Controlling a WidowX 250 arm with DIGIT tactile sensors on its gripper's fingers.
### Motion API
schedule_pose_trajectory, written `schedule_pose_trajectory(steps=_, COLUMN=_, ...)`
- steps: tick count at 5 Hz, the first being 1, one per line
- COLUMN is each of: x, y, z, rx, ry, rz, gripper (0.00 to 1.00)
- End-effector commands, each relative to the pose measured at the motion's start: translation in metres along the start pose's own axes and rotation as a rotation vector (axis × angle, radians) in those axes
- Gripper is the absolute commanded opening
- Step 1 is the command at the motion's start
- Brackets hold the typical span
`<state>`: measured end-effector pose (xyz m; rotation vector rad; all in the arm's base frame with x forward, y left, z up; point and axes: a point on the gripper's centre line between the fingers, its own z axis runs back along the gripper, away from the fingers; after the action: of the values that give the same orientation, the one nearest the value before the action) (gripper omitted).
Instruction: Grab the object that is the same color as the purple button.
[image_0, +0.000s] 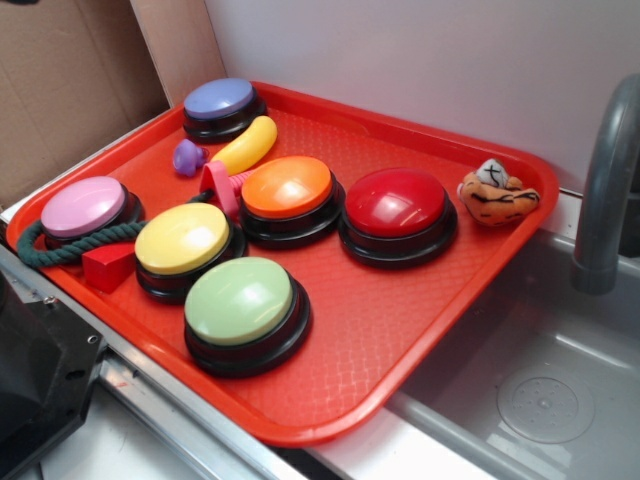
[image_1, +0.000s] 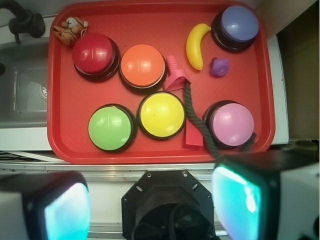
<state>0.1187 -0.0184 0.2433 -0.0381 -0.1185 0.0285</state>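
The purple toy (image_1: 219, 66) is lying in the upper right of the wrist view, just beside the yellow banana (image_1: 196, 45) and below the purple button (image_1: 236, 25). The claw (image_1: 152, 205) is hanging open, well apart at the bottom, so the approach is only starting; next it needs positioning above the toy and lowering.

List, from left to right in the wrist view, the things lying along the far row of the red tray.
Striped plush toy → red button → orange button → pink screw toy → yellow banana → small purple toy → purple button.
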Motion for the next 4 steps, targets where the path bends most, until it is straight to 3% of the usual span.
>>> schedule_pose_trajectory(steps=1, x=0.0, y=0.0, z=0.0, rx=0.0, ry=0.0, rz=0.0, gripper=1.0)
schedule_pose_trajectory(steps=2, x=0.004, y=0.015, z=-0.007, rx=-0.019, ry=-0.029, rz=0.107, gripper=1.0)
schedule_pose_trajectory(steps=4, x=0.024, y=0.052, z=-0.026, rx=0.022, ry=-0.148, rz=0.415, gripper=1.0)
